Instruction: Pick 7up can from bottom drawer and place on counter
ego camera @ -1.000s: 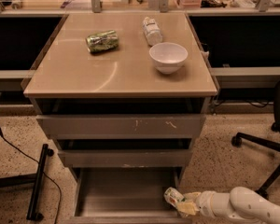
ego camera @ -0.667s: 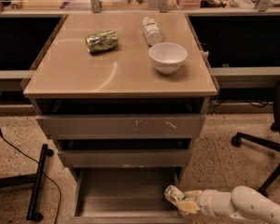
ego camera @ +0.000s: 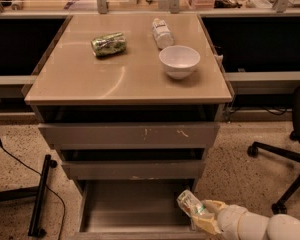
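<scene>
The 7up can (ego camera: 189,203), pale with green markings, is tilted at the front right corner of the open bottom drawer (ego camera: 130,204). My gripper (ego camera: 200,215) comes in from the lower right and is shut on the can, its yellowish fingers (ego camera: 208,223) around the can's lower end. The can is held well above the drawer's grey floor. The tan counter (ego camera: 125,79) tops the cabinet above.
On the counter lie a dark green can (ego camera: 108,44), a clear plastic bottle (ego camera: 162,32) and a white bowl (ego camera: 179,61). The two upper drawers stand slightly open. An office chair base (ego camera: 280,156) is at the right, a black stand and cable (ego camera: 40,196) at the left.
The can and my gripper have risen well up at the drawer's front right corner. Nothing else has moved.
</scene>
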